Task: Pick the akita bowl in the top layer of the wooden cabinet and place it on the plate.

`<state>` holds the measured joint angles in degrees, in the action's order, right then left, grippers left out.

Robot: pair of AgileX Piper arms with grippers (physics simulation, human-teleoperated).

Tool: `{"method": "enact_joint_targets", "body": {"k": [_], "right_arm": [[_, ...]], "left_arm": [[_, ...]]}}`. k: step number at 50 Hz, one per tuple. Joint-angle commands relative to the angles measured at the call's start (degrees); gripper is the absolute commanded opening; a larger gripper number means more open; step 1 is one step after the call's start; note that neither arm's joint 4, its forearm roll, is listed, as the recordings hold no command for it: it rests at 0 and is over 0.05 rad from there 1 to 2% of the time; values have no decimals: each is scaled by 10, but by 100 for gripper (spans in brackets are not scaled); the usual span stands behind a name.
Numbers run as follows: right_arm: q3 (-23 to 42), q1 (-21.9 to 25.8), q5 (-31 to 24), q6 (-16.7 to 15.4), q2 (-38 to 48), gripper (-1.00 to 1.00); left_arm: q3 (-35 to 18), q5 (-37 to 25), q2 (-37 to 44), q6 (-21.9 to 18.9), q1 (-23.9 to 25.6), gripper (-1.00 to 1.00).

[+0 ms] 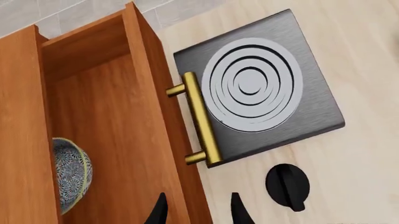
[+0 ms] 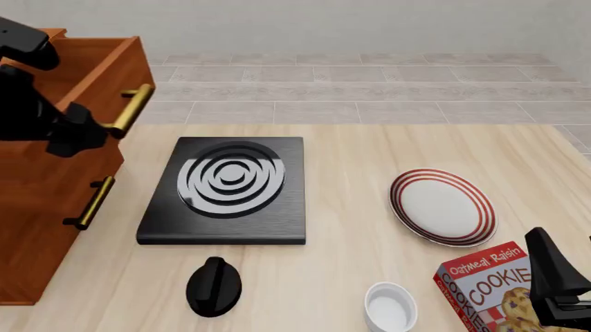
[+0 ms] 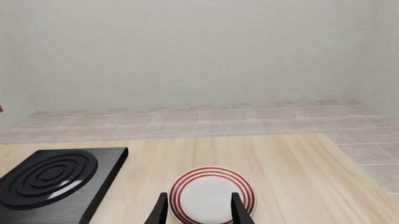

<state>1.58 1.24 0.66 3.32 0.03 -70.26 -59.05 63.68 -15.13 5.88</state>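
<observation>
far left, the cabinet (image 2: 55,200) sits at the table (image 2: 351,152) edge with its top drawer (image 2: 115,66) pulled out, brass handle (image 2: 129,109) sticking toward the stove. the left arm (image 2: 37,104) hangs over that drawer, and in its wrist cam the left gripper (image 1: 198,212) has its fingers apart, one tip over the drawer's front wall and the other out over the table, gripping nothing. the bowl (image 1: 70,173) is inside the drawer, tucked against a side wall, grey patterned inside showing, only partly visible; from the front cam you can't see it at all. next over is the black stove (image 2: 226,190) with its ringed burner, just beside the cabinet, and a black knob (image 2: 214,286) lies on the table near the stove's front edge. further right a plain white cup (image 2: 389,308) stands near the front edge, then the plate (image 2: 443,206) with red rings, bare, well apart from the drawer. a cookie box (image 2: 485,287) lies just beside the plate's near side. far right, the right gripper (image 3: 198,207) has its fingers apart too, holding nothing, looking toward the plate.
</observation>
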Motion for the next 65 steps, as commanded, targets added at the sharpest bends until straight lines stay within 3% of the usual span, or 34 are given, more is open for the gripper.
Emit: {"method": "enact_joint_targets", "body": {"k": [1, 65], "right_arm": [[0, 0, 0, 0, 0, 100], [2, 1, 0, 1, 0, 100]], "left_arm": [[-8, 2, 11, 1, 32, 100], [-57, -4, 43, 31, 130, 100]]}}
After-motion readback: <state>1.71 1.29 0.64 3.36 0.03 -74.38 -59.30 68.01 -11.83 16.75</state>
